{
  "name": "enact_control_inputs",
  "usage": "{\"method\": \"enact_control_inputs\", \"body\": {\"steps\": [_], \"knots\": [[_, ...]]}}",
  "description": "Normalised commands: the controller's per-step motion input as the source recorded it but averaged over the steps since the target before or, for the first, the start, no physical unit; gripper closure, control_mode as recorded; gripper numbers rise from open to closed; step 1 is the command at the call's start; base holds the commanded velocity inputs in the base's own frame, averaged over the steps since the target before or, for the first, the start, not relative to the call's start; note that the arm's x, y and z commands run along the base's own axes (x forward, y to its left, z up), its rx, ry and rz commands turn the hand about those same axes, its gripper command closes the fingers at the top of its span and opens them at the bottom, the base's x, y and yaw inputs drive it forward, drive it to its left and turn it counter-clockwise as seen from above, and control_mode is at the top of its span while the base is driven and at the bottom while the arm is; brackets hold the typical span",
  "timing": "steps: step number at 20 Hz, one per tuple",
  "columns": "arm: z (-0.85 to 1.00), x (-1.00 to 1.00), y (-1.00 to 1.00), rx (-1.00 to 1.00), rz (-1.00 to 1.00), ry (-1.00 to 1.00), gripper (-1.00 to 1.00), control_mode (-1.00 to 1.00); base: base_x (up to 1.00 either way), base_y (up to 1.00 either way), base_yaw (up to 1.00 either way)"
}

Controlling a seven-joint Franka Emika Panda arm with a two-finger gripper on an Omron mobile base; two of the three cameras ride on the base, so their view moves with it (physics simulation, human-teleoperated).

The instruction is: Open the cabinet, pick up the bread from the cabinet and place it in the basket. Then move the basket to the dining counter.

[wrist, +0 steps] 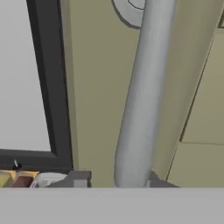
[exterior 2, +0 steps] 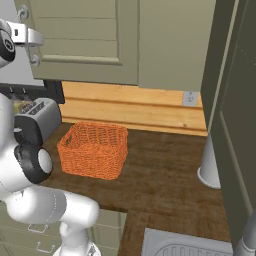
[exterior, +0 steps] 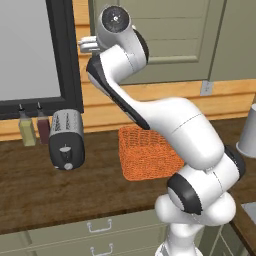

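Olive-green cabinet [exterior: 170, 40] hung on the wall above the worktop [exterior: 30, 190] in the left base view, panelled door shut and facing the room. Gripper [exterior: 86, 45] was raised at the door's left edge, beside the black window frame [exterior: 67, 55]; fingers too small there to read. Orange woven basket [exterior: 147, 152] sat on the worktop below, partly behind the arm, long axis running left to right. Silver toaster [exterior: 66, 138] stood to its left, two bottles [exterior: 34, 127] behind that against the wall, a grey cylinder [exterior: 248, 132] at the right edge. Drawers with loop handles [exterior: 100, 227] ran under the worktop.

Right base view: gripper [exterior 2: 27, 36] was pressed against the cabinet door's [exterior 2: 85, 35] left side, high above the basket [exterior 2: 95, 149]. Basket was upright, open top, nothing visible inside. Toaster [exterior 2: 37, 120] was just beside its left end; a grey cone-shaped base [exterior 2: 210, 165] stood well apart to the right, next to a tall olive panel [exterior 2: 235, 125].

Hand view: the silver bar handle [wrist: 142, 96] ran lengthwise up the frame, its lower end between the two fingertips [wrist: 78, 178], with the olive door behind. Fingers sat on either side of the bar, close in; cannot tell whether they were clamped on it. Window frame [wrist: 50, 83] lay left.
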Motion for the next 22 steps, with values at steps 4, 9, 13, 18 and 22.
{"method": "enact_control_inputs", "body": {"steps": [4, 9, 13, 18, 22], "knots": [[-0.32, 0.04, -0.79, -0.04, -0.05, 0.11, 1.0, -1.0, 0.0, 0.0, 0.0], [-0.07, -0.18, -1.0, 0.0, -0.05, 0.1, 1.0, -1.0, 0.0, 0.0, 0.0], [0.0, -0.66, -1.0, 0.0, 0.0, -0.12, 1.0, -1.0, 0.0, 0.0, 0.0], [0.0, -0.83, -1.0, 0.02, 0.0, -0.25, 1.0, -1.0, 0.0, 0.0, 0.0], [0.02, -0.74, -1.0, 0.03, 0.0, -0.18, 1.0, -1.0, 0.0, 0.0, 0.0]]}}
